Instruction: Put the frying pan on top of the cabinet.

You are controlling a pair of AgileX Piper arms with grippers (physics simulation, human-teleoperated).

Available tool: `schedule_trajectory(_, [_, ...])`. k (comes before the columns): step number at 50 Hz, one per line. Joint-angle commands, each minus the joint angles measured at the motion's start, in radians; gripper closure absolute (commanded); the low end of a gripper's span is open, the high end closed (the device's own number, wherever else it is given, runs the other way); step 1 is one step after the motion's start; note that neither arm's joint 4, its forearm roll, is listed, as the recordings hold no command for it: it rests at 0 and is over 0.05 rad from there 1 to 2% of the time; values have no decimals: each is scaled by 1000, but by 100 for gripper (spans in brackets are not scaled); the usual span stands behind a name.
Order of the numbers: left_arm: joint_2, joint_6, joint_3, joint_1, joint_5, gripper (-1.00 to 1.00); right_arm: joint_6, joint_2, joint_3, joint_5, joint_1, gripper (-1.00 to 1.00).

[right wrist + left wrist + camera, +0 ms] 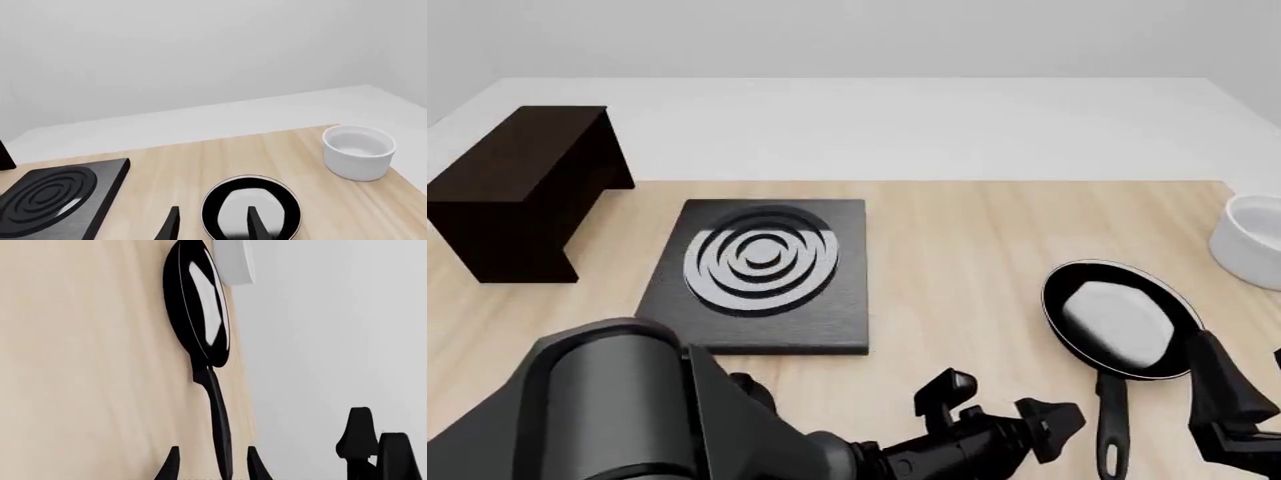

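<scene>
L jaws spread short of handle, R jaws spread, glossy black frying pan (1121, 317) w/ thin pale rim

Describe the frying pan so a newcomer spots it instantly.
Start at the black stove plate with grey rings in the middle of the wooden table. Look right and nearer the arms: the frying pan lies flat there, short of the white bowl. It alone is glossy black, shallow, with a long handle.

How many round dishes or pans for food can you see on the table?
2. The frying pan lies on the table's right side, near the grippers. The white bowl stands beyond it at the right edge. More may be hidden behind the left arm.
</scene>
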Motion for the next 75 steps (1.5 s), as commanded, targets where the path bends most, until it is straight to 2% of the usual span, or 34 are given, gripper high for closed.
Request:
schedule_trajectory(1, [40,-34,-45,-13,26,-100,1,-6,0,4,2,-100])
schedule_trajectory(34, [126,-54,-129,-30,39,-100,11,15,0,-14,0,-100])
schedule_trajectory(75, [116,-70,-176,-77,42,-100,13,7,0,-6,1,-100])
